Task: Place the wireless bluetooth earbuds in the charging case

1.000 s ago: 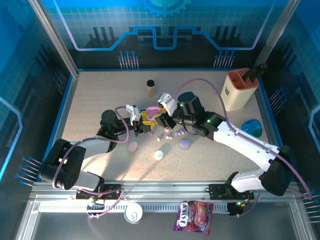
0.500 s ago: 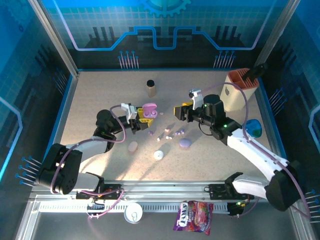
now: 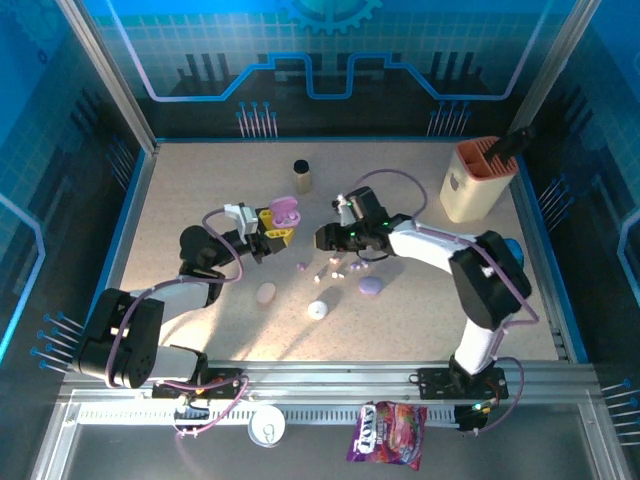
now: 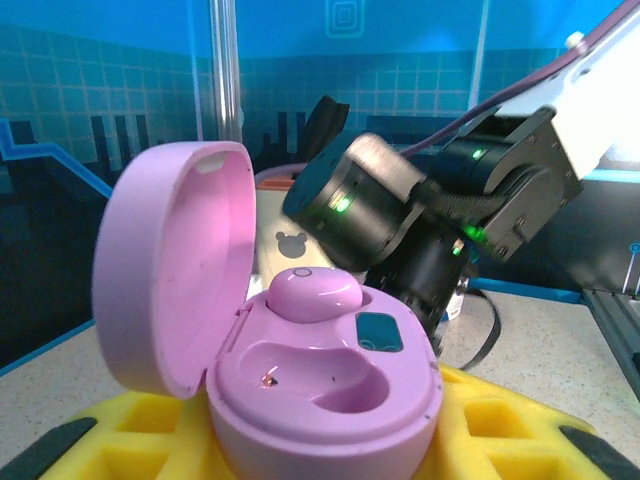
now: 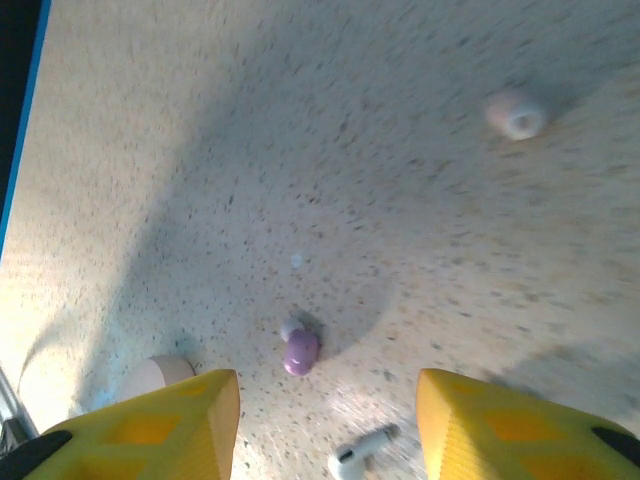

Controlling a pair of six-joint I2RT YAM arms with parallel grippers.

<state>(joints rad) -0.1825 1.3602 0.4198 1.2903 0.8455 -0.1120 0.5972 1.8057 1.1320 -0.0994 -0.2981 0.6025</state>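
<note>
The left claw [image 3: 272,226] clenches the open pink case [image 4: 320,390] (one bud [image 4: 313,294] sits inside). The right claw [image 5: 328,420] hangs spread and empty above a purple earbud [image 5: 300,352] on the table [image 5: 300,150], beside a white earbud [image 5: 362,453].

Speckled table [image 3: 200,195] w/ loose earbuds [image 5: 300,352], purple case [image 3: 370,286], white puck [image 3: 317,310].

The right gripper [image 3: 325,238] pulled away from the open charging case [image 3: 286,209] toward 3 o'clock, then swung back toward 9 o'clock and sank toward the loose earbuds [image 3: 335,262]. The left gripper [image 3: 279,223], carrying the case, drifted toward 10 o'clock. The right arm's elbow [image 3: 487,275] folded inward.
</note>
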